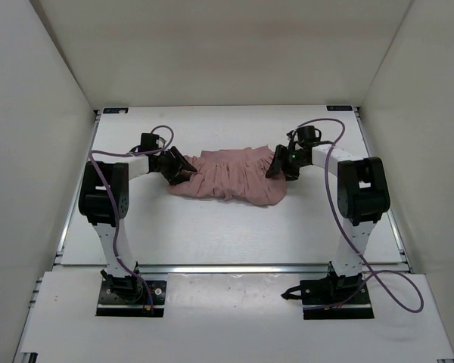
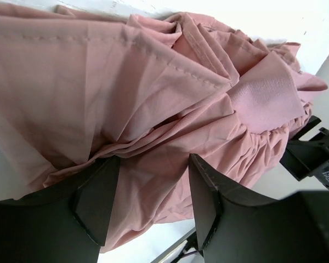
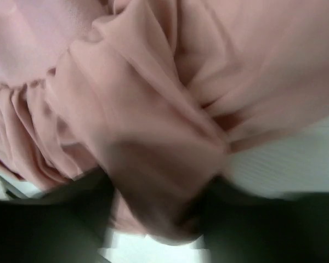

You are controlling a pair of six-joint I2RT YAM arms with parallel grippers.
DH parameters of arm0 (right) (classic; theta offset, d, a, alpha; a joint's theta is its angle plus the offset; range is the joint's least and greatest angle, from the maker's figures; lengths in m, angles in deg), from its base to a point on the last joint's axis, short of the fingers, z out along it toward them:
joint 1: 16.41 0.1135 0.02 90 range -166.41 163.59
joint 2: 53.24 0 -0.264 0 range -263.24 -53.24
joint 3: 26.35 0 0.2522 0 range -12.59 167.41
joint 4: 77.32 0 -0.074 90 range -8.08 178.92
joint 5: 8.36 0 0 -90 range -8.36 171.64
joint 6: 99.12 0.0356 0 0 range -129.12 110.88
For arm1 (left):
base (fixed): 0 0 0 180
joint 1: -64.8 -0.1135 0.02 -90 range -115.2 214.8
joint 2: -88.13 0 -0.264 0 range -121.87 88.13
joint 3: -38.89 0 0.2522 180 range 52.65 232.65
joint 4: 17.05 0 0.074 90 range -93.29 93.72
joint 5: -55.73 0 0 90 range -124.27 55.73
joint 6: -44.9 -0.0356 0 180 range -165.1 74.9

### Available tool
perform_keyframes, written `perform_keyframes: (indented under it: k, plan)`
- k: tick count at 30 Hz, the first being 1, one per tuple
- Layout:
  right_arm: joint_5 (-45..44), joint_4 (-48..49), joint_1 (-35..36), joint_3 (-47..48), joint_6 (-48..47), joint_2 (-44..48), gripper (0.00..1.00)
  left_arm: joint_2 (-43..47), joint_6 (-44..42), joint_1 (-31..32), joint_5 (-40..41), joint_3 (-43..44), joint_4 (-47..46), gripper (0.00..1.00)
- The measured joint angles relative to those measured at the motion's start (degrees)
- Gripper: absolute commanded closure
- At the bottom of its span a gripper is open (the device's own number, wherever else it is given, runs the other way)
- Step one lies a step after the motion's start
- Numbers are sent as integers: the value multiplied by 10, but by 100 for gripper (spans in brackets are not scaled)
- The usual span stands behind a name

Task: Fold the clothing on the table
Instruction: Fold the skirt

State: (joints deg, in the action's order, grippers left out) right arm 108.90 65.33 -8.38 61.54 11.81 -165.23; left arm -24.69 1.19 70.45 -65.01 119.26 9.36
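I was at the grasping step of the fold. The clothing (image 1: 231, 175) lay in a wrinkled band across the middle of the counter (image 1: 212, 234), its pleats running between my two arms. My left gripper (image 1: 183, 170) was over the garment's left end with its fingers (image 2: 98, 197) still open, held at a middling width. My right gripper (image 1: 278, 162) sat at the opposite end with cloth crowding its jaws, but that view was too blurred to tell whether it was clamped. Next, I judged, both ends had to be secure before lifting one over. Bare counter lay nearer and beyond the clothing, and the rails were well apart from it.
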Motion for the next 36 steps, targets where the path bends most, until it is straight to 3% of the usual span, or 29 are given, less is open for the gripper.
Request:
perform_keyframes:
  k: [1,2,10,18,23,28,36]
  plan:
    - [2,4,5,1,-1,-5,84,0,-2,1,1,1,3,36]
    - [2,5,10,0,1,-9,100,0,-5,2,2,2,3,36]
    - [15,-14,-15,-18,12,-8,100,-3,-15,17,3,4,9,41]
    - [-29,-120,-78,30,-27,15,100,16,33,120,-3,-40,-40,37]
    - [-70,-172,-43,110,-47,18,100,18,79,159,-1,-42,-64,35]
    - [-90,-211,3,174,-49,20,99,56,120,144,8,-55,-78,35]
    - [-106,-227,40,178,-44,30,100,146,185,127,14,-53,-146,37]
